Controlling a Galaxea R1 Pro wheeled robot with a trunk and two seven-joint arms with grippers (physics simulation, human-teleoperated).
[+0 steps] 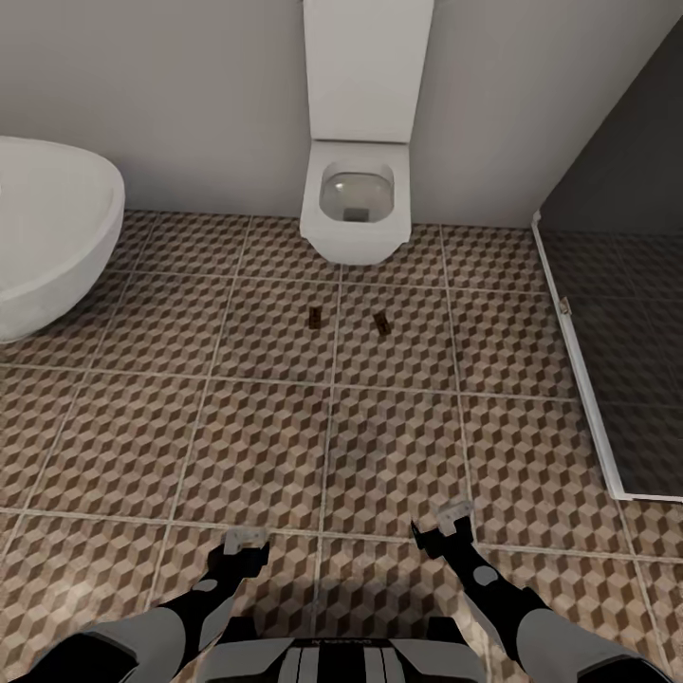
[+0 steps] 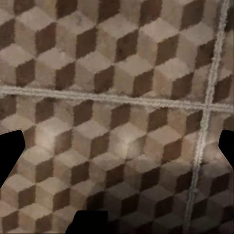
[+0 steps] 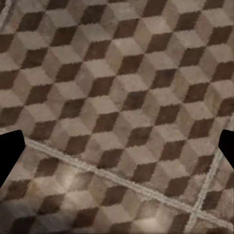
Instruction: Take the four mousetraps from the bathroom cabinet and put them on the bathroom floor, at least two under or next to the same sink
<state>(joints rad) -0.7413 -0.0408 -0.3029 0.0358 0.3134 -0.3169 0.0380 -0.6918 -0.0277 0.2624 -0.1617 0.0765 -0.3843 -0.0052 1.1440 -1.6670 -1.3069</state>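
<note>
Facing the toilet (image 1: 357,190), the robot holds both grippers, left (image 1: 244,543) and right (image 1: 444,527), low with fingers apart and empty. Two mousetraps (image 1: 314,318) (image 1: 381,323) lie on the bathroom floor (image 1: 237,446) just before it (no sink here). Left there, they may fail the beside-sink condition.

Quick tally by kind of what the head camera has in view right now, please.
Mousetraps on the bathroom floor: 2
Toilet: 1
Bathtub: 1
Grippers: 2, left, right
Total: 6
</note>
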